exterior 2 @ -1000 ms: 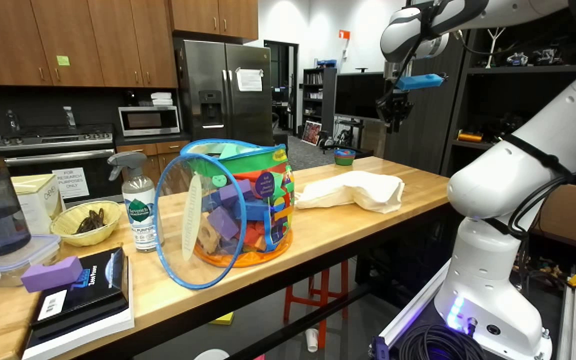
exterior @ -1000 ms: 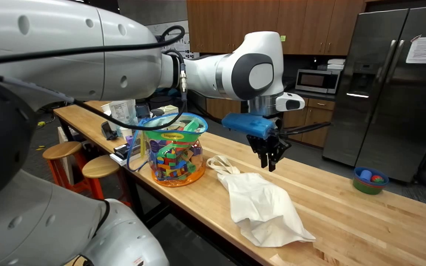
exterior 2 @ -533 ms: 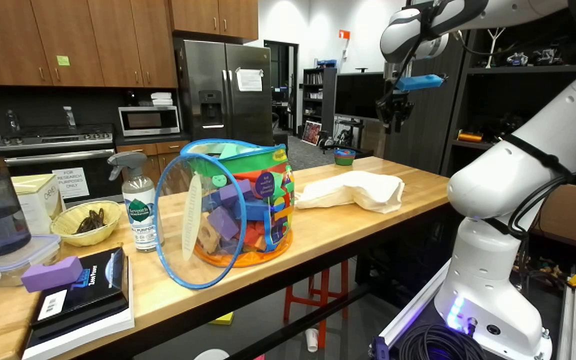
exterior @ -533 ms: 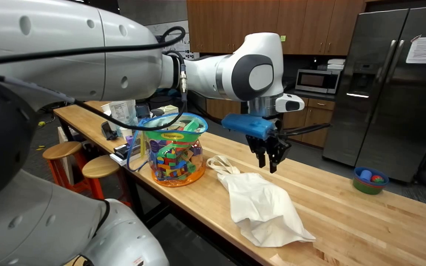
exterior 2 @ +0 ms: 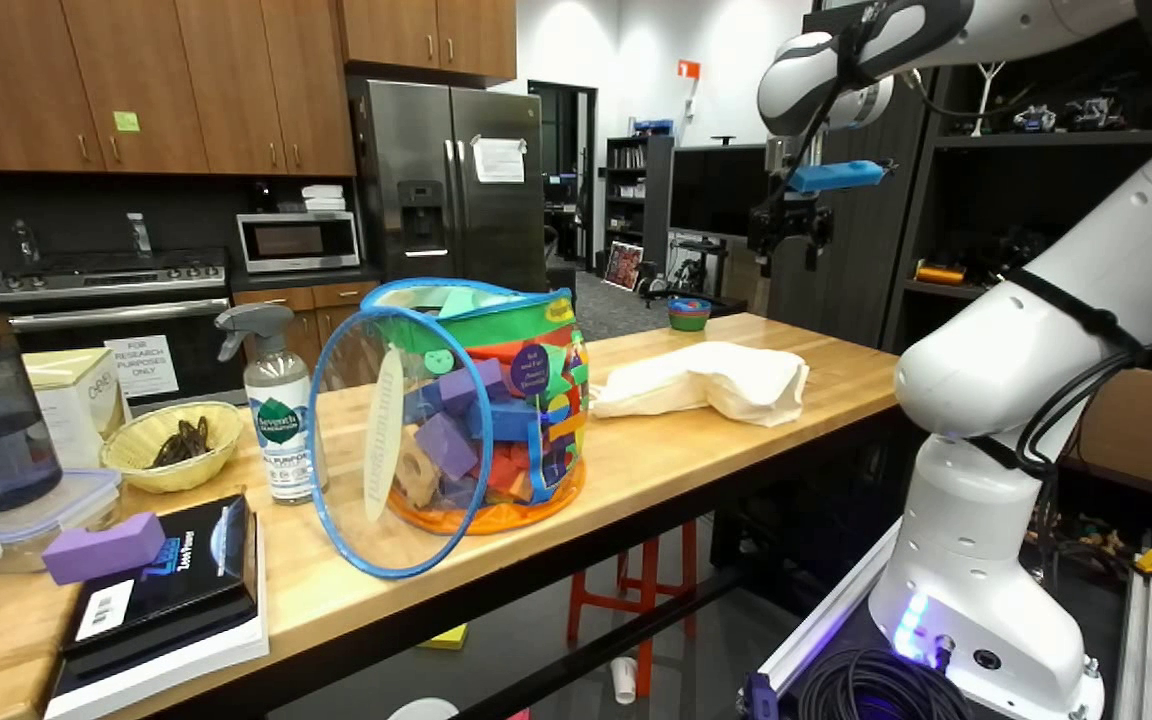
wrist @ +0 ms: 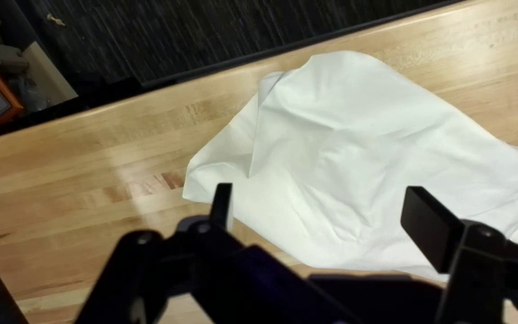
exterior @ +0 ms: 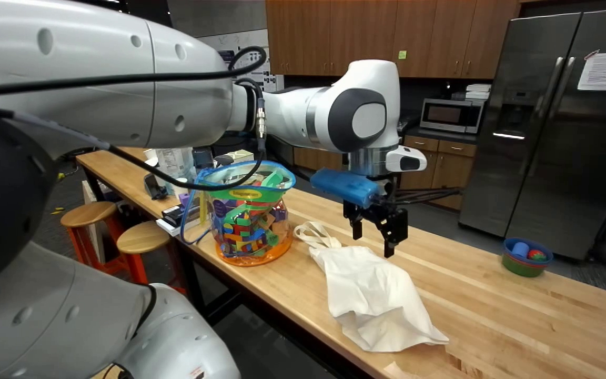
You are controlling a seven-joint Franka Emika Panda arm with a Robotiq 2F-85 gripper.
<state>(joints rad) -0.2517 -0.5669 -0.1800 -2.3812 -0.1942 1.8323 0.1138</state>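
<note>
A crumpled white cloth bag [exterior: 374, 295] lies flat on the wooden table, its handles stretched toward a see-through toy bag [exterior: 250, 231] full of coloured blocks. My gripper [exterior: 373, 243] hangs in the air over the cloth bag, fingers pointing down and not touching it. Seen from the wrist view, the black fingers [wrist: 430, 227] stand wide apart with nothing between them, and the white cloth [wrist: 344, 148] spreads out below. In an exterior view the gripper [exterior 2: 788, 262] is well above the tabletop, higher than the cloth bag [exterior 2: 706, 380].
A blue and green bowl [exterior: 524, 268] holding a blue and a red item stands near the table's far edge. A spray bottle [exterior 2: 279, 420], a wicker basket [exterior 2: 173, 470], a purple block [exterior 2: 104, 548] and a black box on a book [exterior 2: 166, 590] crowd the other end.
The gripper's fingers have spread from close together to wide apart. The arm has dipped slightly and the hand has turned a little. The cloth bag has not moved.
</note>
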